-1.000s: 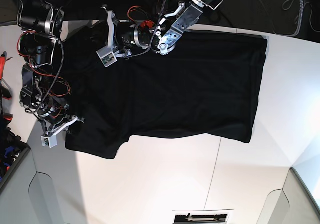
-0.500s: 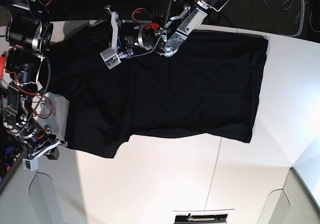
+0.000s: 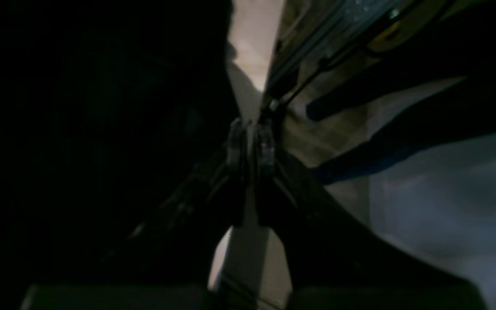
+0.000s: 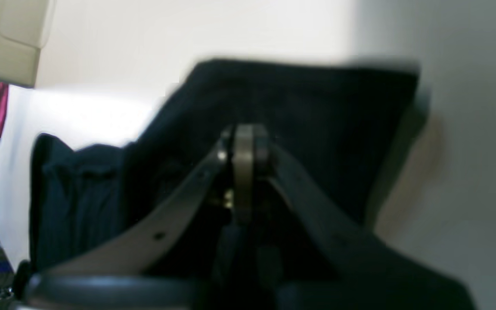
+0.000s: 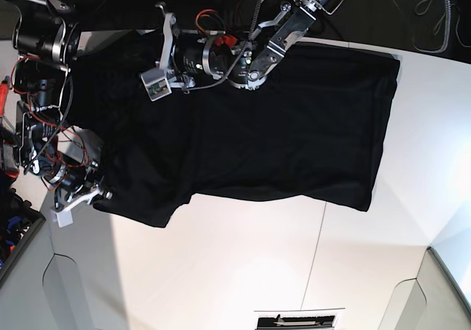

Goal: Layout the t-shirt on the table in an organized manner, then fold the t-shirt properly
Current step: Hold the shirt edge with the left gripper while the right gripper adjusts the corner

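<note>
The black t-shirt (image 5: 280, 124) lies spread over the white table (image 5: 257, 271) with no print showing. My left gripper (image 5: 140, 50) reaches in from the back over the shirt's upper left part. In the left wrist view its fingertips (image 3: 235, 146) are nearly together beside dark cloth (image 3: 101, 129), apparently pinching it. My right gripper (image 5: 94, 196) is at the shirt's lower left corner. In the right wrist view the right gripper (image 4: 243, 142) is shut, and the t-shirt (image 4: 317, 107) spreads out from its tips.
A thin dark seam (image 5: 318, 249) crosses the table's front. Cut-out corners sit at the front left (image 5: 66, 278) and front right (image 5: 441, 271). Red cables and clutter (image 5: 6, 102) line the left edge. Dark equipment fills the back.
My right arm swung down and left past the shirt's corner, then came back up to it. The shirt's left part spread further left, and its right hem shifted slightly right.
</note>
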Controlling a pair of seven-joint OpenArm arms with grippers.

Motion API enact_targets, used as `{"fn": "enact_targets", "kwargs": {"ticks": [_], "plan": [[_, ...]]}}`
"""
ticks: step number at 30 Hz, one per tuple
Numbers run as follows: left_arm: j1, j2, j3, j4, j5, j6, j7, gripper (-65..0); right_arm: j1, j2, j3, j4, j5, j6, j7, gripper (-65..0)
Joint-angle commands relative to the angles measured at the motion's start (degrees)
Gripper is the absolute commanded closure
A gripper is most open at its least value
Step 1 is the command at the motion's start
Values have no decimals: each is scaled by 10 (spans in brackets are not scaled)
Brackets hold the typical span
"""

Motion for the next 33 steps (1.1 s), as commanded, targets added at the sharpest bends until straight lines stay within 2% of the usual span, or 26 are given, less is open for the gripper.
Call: {"fn": "enact_targets", "kwargs": {"ticks": [1, 3, 7, 12, 17, 22, 28, 33], "plan": [[-11, 9, 0, 9, -12, -6, -21, -41, 4, 8, 1, 12, 6, 6, 9, 0], [-17, 14, 0, 9, -11, -6, -20, -41, -13, 7, 1, 12, -9, 6, 19, 0], [-22, 17, 0, 9, -10, -6, -24, -41, -29, 6, 1, 12, -66, 5, 74, 0], [-19, 18, 0, 8, -8, -6, -45, -41, -29, 6, 1, 12, -94, 5, 113, 0], [-19, 34, 0, -18, 60, -6, -44, -41, -28, 6, 1, 12, -136, 3, 169, 0], [-19, 41, 0, -63, 94, -6, -49, -41, -16, 8, 1, 12, -184, -4, 191, 0], [-19, 41, -1, -79, 97, 0, -49, -41, -1, 14, 1, 12, -234, -15, 230, 0], [-19, 41, -1, -79, 97, 2, -43, -41, 7, 17, 1, 12, -237, -15, 236, 0]]}}
